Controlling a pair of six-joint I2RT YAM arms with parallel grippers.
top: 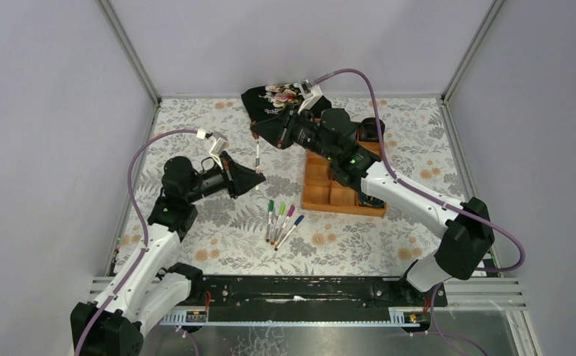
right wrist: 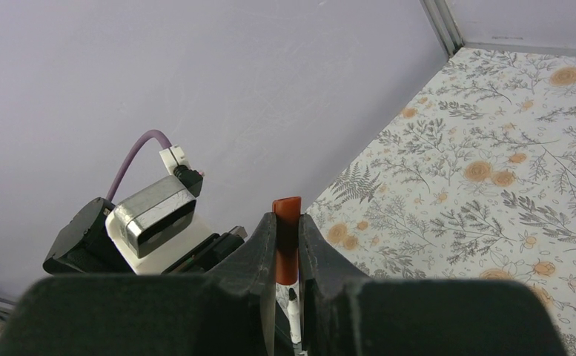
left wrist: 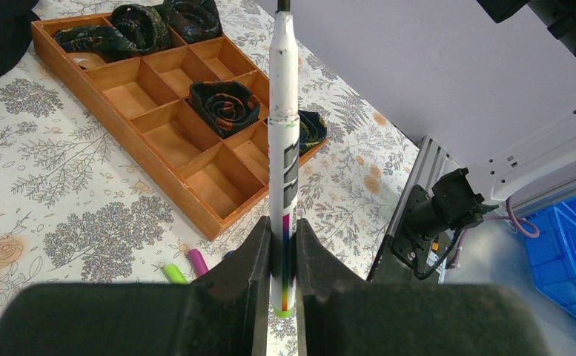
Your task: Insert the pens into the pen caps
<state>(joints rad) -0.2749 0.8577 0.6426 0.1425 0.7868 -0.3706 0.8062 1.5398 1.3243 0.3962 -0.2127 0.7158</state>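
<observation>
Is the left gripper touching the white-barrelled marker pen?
Touching. Left wrist view shows the left gripper closed on the white-barrelled marker pen, no gap either side.

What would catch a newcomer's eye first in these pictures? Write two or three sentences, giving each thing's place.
The left gripper clamps a white pen that stands tall in the middle of its wrist view. The right gripper pinches a red cap in front of the grey wall. On the flowered table, four pens with coloured ends lie side by side near a wooden tray.
</observation>
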